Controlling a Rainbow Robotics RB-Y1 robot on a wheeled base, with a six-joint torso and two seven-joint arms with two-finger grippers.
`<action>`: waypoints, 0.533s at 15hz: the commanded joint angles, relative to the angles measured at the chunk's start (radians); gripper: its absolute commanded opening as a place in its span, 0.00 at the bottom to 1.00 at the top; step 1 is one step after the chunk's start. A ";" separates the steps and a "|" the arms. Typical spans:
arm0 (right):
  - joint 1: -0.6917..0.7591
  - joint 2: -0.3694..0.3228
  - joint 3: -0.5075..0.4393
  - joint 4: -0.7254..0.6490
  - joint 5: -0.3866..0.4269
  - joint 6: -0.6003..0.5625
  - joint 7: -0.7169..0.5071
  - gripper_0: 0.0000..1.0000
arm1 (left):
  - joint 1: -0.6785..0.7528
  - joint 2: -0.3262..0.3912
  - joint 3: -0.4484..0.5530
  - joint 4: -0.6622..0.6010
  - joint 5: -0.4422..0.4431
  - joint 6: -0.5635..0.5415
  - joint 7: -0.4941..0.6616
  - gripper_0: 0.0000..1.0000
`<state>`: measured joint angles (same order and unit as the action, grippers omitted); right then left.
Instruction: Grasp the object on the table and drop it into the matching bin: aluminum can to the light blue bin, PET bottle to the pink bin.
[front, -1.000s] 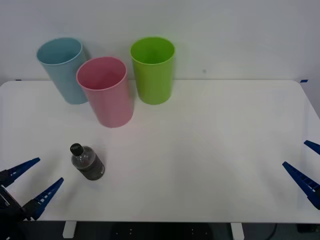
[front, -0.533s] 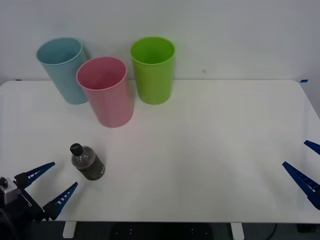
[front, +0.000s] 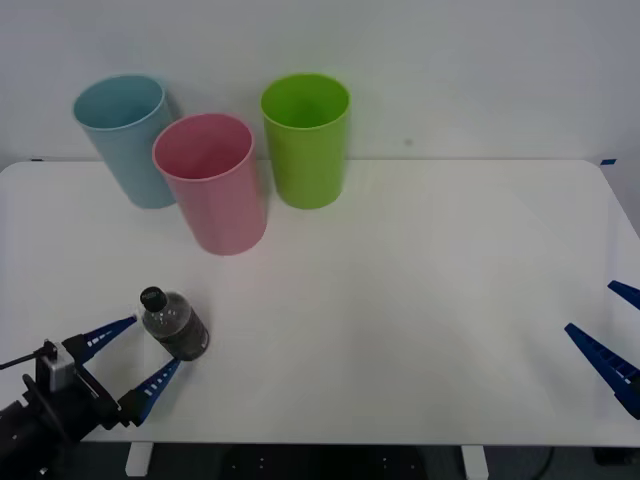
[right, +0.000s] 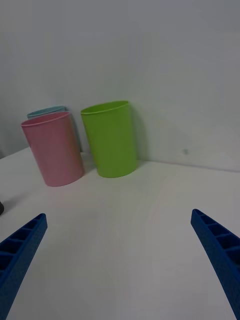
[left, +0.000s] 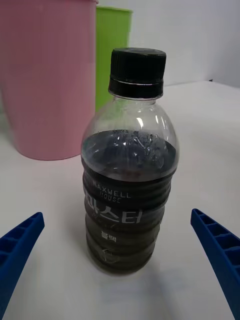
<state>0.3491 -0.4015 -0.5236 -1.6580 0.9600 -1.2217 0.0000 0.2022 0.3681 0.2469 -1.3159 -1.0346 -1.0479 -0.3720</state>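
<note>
PET bottle (front: 175, 325) upright; left end effector (front: 135, 353), spread apart, has advanced, seemingly flanking it

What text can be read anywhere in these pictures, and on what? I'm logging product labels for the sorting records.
"MAXWELL HOUSE": small pale print on the dark label band of the PET bottle, which stands between the open fingers of the left claw.
Larger Korean characters sit below it on the same label; I cannot read them reliably.
A smaller line under those is too small to read.
The pink bin, light blue bin and green bin carry no text.
</note>
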 joint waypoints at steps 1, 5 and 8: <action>0.000 0.000 0.000 0.000 0.000 0.000 0.000 1.00 | -0.047 -0.001 -0.017 0.046 -0.002 0.000 -0.013 1.00; 0.000 0.000 0.000 0.000 0.000 0.000 0.000 1.00 | -0.101 -0.020 -0.023 0.092 -0.024 0.002 -0.021 1.00; 0.000 0.000 0.000 0.000 0.000 0.000 0.000 1.00 | -0.118 -0.051 -0.021 0.095 -0.048 0.019 -0.022 1.00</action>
<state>0.3491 -0.4014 -0.5236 -1.6580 0.9600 -1.2217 0.0000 0.0882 0.3273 0.2253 -1.2211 -1.0757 -1.0346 -0.3942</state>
